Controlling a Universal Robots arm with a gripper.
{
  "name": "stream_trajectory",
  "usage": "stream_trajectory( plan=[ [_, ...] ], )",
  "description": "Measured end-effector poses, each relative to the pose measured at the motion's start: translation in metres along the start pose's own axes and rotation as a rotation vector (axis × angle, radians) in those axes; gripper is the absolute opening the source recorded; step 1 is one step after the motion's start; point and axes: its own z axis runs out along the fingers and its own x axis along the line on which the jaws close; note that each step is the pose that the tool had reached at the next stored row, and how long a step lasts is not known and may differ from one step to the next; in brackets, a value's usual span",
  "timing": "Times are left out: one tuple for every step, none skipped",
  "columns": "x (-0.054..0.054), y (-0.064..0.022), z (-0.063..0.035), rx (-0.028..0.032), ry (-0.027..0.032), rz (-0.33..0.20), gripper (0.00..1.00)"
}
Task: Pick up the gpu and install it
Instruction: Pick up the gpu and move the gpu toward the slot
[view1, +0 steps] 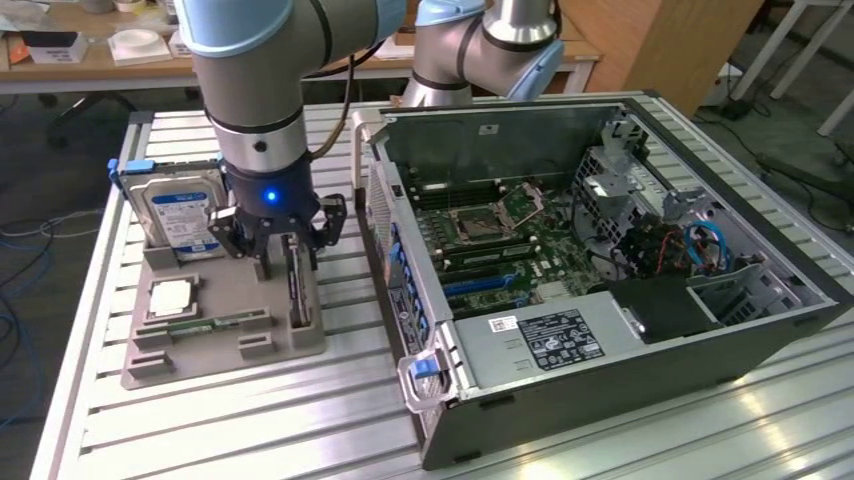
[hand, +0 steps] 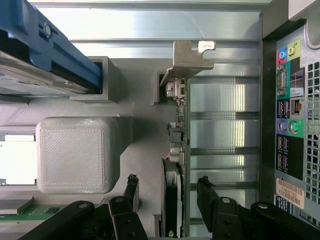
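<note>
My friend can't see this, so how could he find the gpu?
Find the gray tray at the exterior view's left of the computer case. The gpu stands on edge there, inside the open gripper. It is a thin dark card, unlike the blue-labelled hard drive and the flat memory stick.

Gpu (view1: 302, 300) upper end masked by fingers (view1: 318, 250); hard drive (hand: 30, 75) cropped by frame edge; case label (view1: 551, 335) print unreadable.

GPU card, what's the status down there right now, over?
Gripper open, fingers straddling the gpu, not gripping. It stands on edge in the gray holder. Hard drive stands apart alongside; nothing between fingers and card.
</note>
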Motion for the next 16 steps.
stream_trajectory(
  plan=[
    [0.0000, 0.0000, 0.0000, 0.0000, 0.0000, 0.000, 0.59],
    [0.0000, 0.0000, 0.0000, 0.0000, 0.0000, 0.000, 0.59],
    [0.0000, 0.0000, 0.0000, 0.0000, 0.0000, 0.000, 0.59],
    [0.0000, 0.0000, 0.0000, 0.0000, 0.0000, 0.000, 0.58],
    [0.0000, 0.0000, 0.0000, -0.0001, 0.0000, 0.000, 0.51],
    [0.0000, 0.0000, 0.0000, 0.0000, 0.0000, 0.000, 0.51],
    [0.0000, 0.0000, 0.0000, 0.0000, 0.0000, 0.000, 0.45],
    [0.0000, 0.0000, 0.0000, -0.0001, 0.0000, 0.000, 0.45],
    [0.0000, 0.0000, 0.0000, 0.0000, 0.0000, 0.000, 0.39],
    [0.0000, 0.0000, 0.0000, 0.0000, -0.0002, 0.000, 0.33],
    [0.0000, 0.0000, -0.0001, 0.0001, 0.0001, 0.000, 0.27],
    [0.0000, 0.0000, -0.0001, 0.0001, 0.0001, 0.000, 0.27],
    [0.0000, 0.0000, -0.0001, 0.0001, 0.0001, 0.000, 0.26],
    [0.0000, 0.0000, 0.0000, 0.0000, 0.0001, 0.000, 0.26],
    [0.0000, 0.0000, 0.0000, 0.0000, 0.0001, 0.000, 0.26],
    [0.0000, 0.0000, 0.0000, 0.0000, 0.0001, 0.000, 0.26]
  ],
)
